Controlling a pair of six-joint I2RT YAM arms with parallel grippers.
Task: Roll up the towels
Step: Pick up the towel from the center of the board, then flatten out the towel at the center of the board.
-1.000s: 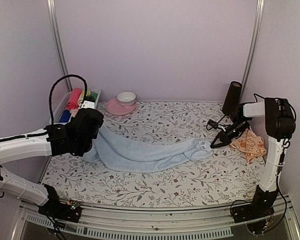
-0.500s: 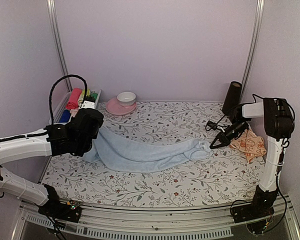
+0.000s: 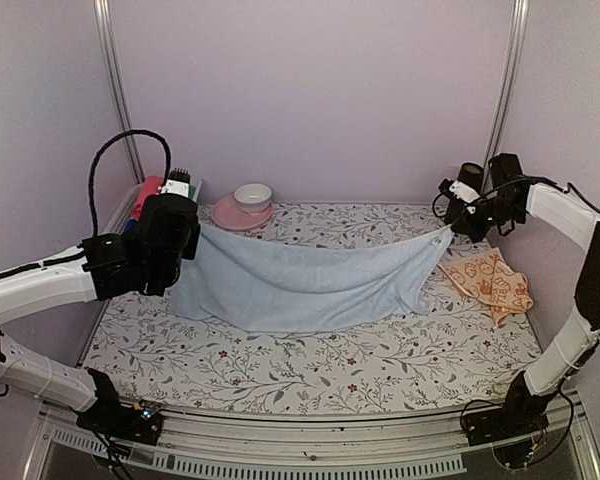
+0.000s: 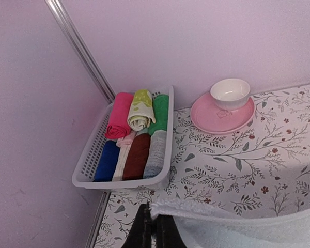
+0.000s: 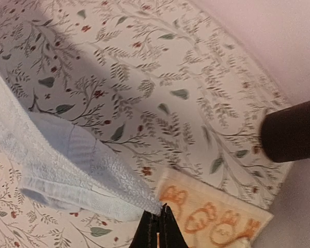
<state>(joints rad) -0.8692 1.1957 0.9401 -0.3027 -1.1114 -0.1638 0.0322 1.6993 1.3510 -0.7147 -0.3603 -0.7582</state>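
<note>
A floral table sheet (image 3: 310,375) covers the table. Above its middle the pale blue towel (image 3: 300,285) hangs spread between the two arms, its top edge taut and its lower edge sagging onto the sheet. The left gripper (image 4: 154,231) is pressed together on the towel's left corner and the right gripper (image 5: 157,226) pinches its right corner. A white slotted basket (image 4: 90,168) of rolled cloths sits at the far left. The peach-orange towel (image 3: 492,282) lies flat at the right, near the right gripper. A pink saucer (image 4: 217,118) carries a white bowl (image 4: 230,93). A dark cylinder (image 5: 294,132) stands far right.
</note>
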